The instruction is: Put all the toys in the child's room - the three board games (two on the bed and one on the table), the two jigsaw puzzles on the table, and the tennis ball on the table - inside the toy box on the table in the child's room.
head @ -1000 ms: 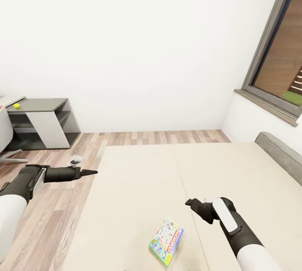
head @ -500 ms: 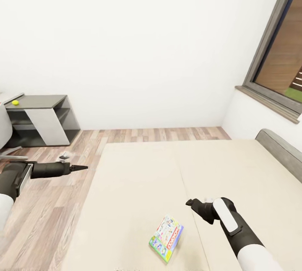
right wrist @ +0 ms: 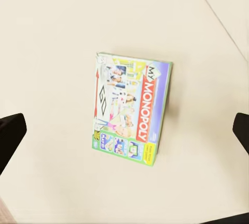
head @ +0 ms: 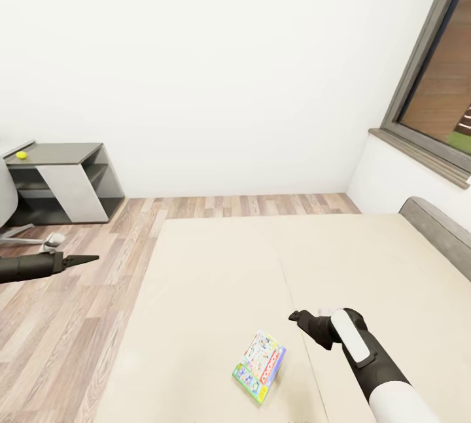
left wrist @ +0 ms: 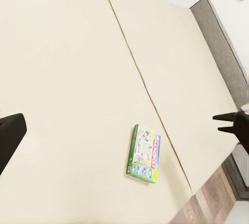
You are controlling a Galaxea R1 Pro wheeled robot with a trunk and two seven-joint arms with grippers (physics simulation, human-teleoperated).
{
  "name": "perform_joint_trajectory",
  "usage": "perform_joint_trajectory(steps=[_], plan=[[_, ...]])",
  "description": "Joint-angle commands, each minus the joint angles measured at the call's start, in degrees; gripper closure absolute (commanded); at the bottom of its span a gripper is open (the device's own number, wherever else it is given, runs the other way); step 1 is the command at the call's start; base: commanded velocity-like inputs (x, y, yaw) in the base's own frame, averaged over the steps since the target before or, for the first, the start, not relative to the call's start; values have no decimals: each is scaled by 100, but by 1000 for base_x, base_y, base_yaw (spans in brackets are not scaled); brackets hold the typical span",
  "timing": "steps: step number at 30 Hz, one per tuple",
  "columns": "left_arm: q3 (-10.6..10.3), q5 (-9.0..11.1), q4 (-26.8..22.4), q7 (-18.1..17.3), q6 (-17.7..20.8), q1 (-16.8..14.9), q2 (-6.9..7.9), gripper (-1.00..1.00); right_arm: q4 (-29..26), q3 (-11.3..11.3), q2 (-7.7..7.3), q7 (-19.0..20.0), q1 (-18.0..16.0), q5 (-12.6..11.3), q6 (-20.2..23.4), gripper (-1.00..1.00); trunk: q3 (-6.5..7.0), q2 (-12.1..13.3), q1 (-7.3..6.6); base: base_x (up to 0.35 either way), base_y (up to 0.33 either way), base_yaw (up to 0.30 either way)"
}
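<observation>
A colourful Monopoly board game (head: 260, 366) lies flat on the beige bed (head: 216, 266), near its front edge. My right gripper (head: 297, 316) hovers just right of it and slightly beyond, open. In the right wrist view the box (right wrist: 132, 107) sits between the two spread dark fingers (right wrist: 10, 135). My left gripper (head: 88, 258) is over the wooden floor, left of the bed, open and holding nothing; its wrist view looks across the bed at the game (left wrist: 143, 153). A yellow-green tennis ball (head: 21, 155) rests on the grey table (head: 62, 152) at far left.
White walls stand behind the bed, and a window (head: 438, 96) is at the right. The grey headboard (head: 435, 227) bounds the bed's right side. A chair leg and caster (head: 52, 240) stand by the table. Wooden floor (head: 72, 318) runs along the bed's left side.
My left arm has drawn back to the left, toward the picture's edge. The head view has shifted a little, so the table sits higher. The right arm and the game are unmoved.
</observation>
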Motion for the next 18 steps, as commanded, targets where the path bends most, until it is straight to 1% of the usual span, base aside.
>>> perform_joint_trajectory(steps=[1,10,15,18], plan=[[28,-57,-3,-55,60,-6,-5,-100,-8,-3,6,-53,-4,-58,14,-100,-21,-12,3,0,0,0],[38,-38,-2,-80,60,-2,0,-100,-9,0,44,-61,-4,-55,13,-100,-107,-12,3,0,0,0],[37,-29,-2,-81,60,-2,-8,-100,-8,2,44,-60,-4,-54,13,-100,-154,-12,3,0,0,0],[32,-27,-2,-81,60,-2,-18,-100,-8,4,19,-61,-4,-54,14,-100,-183,-12,3,0,0,0]])
